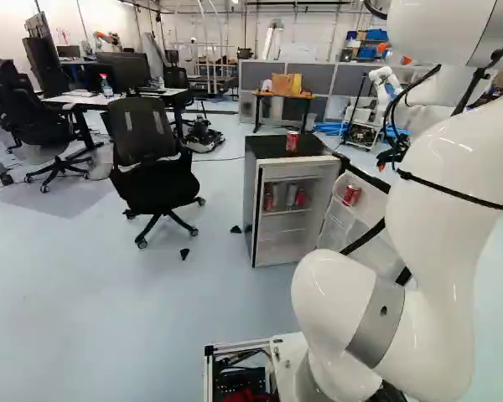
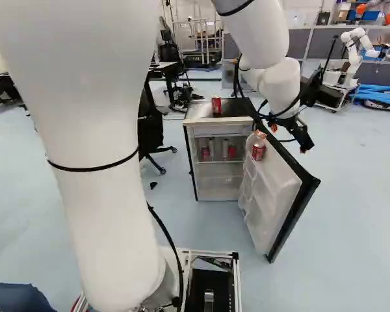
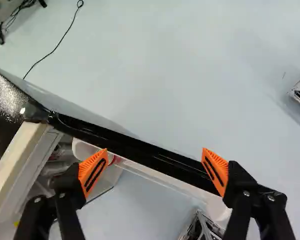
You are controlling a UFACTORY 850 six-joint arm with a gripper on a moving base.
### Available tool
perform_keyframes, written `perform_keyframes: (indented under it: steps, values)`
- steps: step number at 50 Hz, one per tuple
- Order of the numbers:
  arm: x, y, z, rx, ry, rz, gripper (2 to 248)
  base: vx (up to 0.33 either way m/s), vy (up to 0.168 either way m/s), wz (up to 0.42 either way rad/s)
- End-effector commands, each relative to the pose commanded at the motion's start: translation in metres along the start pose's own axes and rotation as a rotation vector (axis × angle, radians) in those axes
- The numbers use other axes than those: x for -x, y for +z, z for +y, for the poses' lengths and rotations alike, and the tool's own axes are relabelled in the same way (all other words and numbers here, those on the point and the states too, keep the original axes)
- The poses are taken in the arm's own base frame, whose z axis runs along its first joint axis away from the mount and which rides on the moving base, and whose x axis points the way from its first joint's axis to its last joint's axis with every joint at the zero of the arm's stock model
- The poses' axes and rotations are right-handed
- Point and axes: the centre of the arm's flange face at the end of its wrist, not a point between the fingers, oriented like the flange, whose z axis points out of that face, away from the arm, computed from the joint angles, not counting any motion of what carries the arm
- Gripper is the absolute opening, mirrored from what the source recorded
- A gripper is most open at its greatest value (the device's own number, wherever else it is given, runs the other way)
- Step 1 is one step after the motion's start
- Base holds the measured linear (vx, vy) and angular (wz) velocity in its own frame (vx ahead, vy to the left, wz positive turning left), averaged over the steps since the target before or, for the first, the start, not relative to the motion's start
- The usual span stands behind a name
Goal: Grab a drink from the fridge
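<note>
My gripper (image 2: pixel 289 139) hangs above the open fridge door (image 2: pixel 287 211) in the right base view. In the wrist view the gripper (image 3: pixel 155 167) is open, its orange-padded fingers wide apart, with the door's black top edge crossing beyond them and nothing held. The fridge (image 1: pixel 253 209) has red cans (image 1: pixel 300 198) and silvery cans (image 1: pixel 291 195) on its upper inside shelf. One red can (image 2: pixel 258 151) sits in the door's upper rack; in the wrist view it is mostly hidden by a finger. Another red can (image 2: pixel 216 106) stands on the fridge top.
A black office chair (image 1: pixel 155 176) stands beside the fridge in the left base view, with desks (image 1: pixel 109 98) behind it. Small black wedges (image 1: pixel 184 253) lie on the floor. Another robot (image 2: pixel 355 49) stands at the back right. Dark cables hang along my arm.
</note>
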Motion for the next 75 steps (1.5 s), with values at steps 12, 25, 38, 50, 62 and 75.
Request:
perform_keyframes:
  steps: [12, 25, 38, 50, 62, 75]
  values:
    - [-0.012, 0.009, 0.011, 0.0, 0.074, -0.031, 247, 0.0, 0.0, 0.0]
    - [-0.026, 0.018, 0.023, 0.009, 0.1, -0.062, 247, 0.0, 0.0, 0.0]
    - [-0.04, 0.028, 0.035, 0.016, 0.12, -0.085, 247, 0.0, 0.0, 0.0]
    - [-0.054, 0.038, 0.045, 0.021, 0.137, -0.104, 247, 0.0, 0.0, 0.0]
    - [-0.069, 0.049, 0.051, 0.021, 0.147, -0.121, 247, 0.0, 0.0, 0.0]
    - [-0.086, 0.063, 0.054, 0.017, 0.152, -0.141, 247, 0.0, 0.0, 0.0]
